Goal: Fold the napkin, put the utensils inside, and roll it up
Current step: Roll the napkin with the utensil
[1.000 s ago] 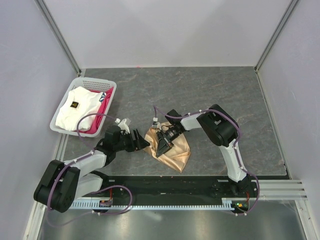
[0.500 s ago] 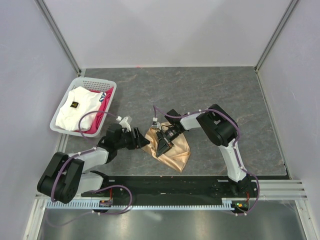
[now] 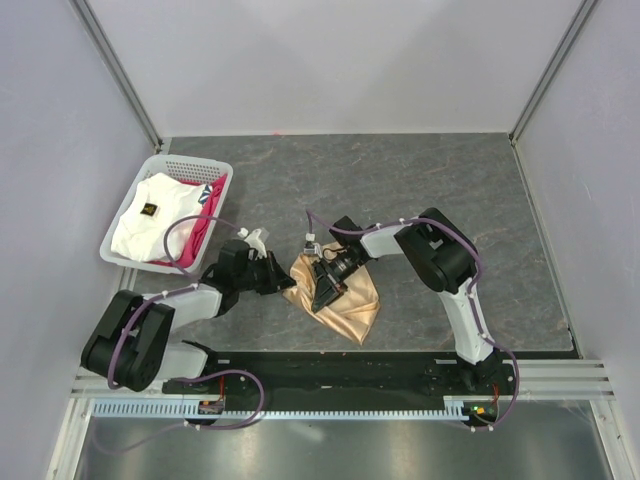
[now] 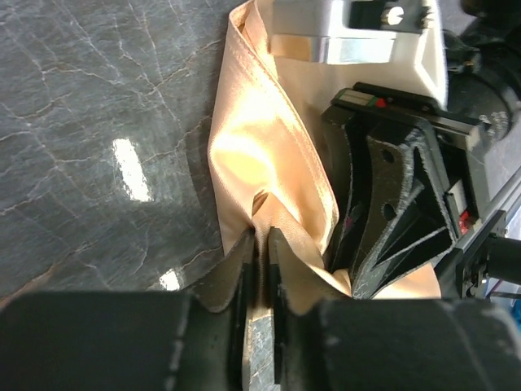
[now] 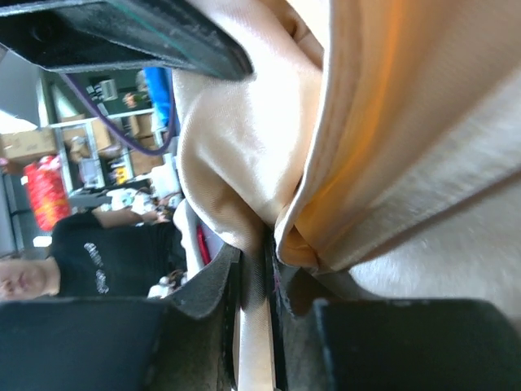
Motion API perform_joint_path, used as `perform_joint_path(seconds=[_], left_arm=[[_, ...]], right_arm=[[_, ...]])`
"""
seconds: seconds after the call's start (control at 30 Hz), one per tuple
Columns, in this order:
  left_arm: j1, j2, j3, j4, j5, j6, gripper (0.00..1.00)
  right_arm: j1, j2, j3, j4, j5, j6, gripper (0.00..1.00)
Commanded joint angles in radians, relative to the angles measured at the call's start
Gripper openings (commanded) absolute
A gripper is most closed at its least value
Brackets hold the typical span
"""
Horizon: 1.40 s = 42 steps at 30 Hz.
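Plainly the job is at an early stage: the napkin [image 3: 350, 300] lies on the desk [image 3: 450, 190] in front of the arms as a bunched, uneven wedge rather than a neat fold, no spoon or other utensil shows anywhere in these views, and nothing is rolled. By my reading, the folding itself is the step in hand, with the loading and rolling all left to do. The left claw [image 4: 260, 248] is pressed together on a small ridge of cloth at the napkin's left edge, the satin puckering right at its tips. The right claw [image 5: 262, 252] likewise pinches a gathered fold, with cloth draping over and past it. From above, the left arm lies low and stretched out from its base toward the right, its wrist just at the cloth's left side. The right arm is bent sharply at the elbow, its forearm reaching back leftward so that its wrist sits over the napkin's upper left part, close to the other claw. A basket [image 3: 120, 245] of other cloths sits well apart at the left.
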Motion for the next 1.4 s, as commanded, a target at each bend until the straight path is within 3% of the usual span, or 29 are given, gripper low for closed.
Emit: perform_joint_path(seconds=[0.0,0.1,0.27,0.4,0.63,0.73,1.0,1.37], left_arm=[[0.000,0.033,0.051,-0.107,-0.040,0.044,0.08],[0.000,0.047,0.075,-0.158,-0.047,0.043,0.02],[0.000,0.064,0.106,-0.221,-0.047,0.034,0.02],[0.000,0.076,0.127,-0.284,-0.053,0.020,0.02],[-0.002,0.092,0.176,-0.360,-0.045,0.007,0.02],[0.000,0.096,0.192,-0.383,-0.041,0.007,0.02],[-0.002,0.110,0.213,-0.416,-0.030,0.007,0.02],[0.000,0.128,0.230,-0.437,-0.022,0.007,0.02]], right_arm=[[-0.006,-0.077,0.019,-0.027,0.267,-0.051,0.28],[-0.006,-0.140,0.027,-0.051,0.341,-0.051,0.35],[-0.001,-0.246,0.026,-0.064,0.464,-0.062,0.49],[0.046,-0.380,0.004,-0.062,0.693,-0.104,0.56],[0.270,-0.552,-0.137,0.033,1.127,-0.151,0.67],[0.341,-0.579,-0.183,0.071,1.226,-0.146,0.73],[0.480,-0.548,-0.212,0.105,1.389,-0.169,0.75],[0.530,-0.468,-0.217,0.119,1.453,-0.190,0.68]])
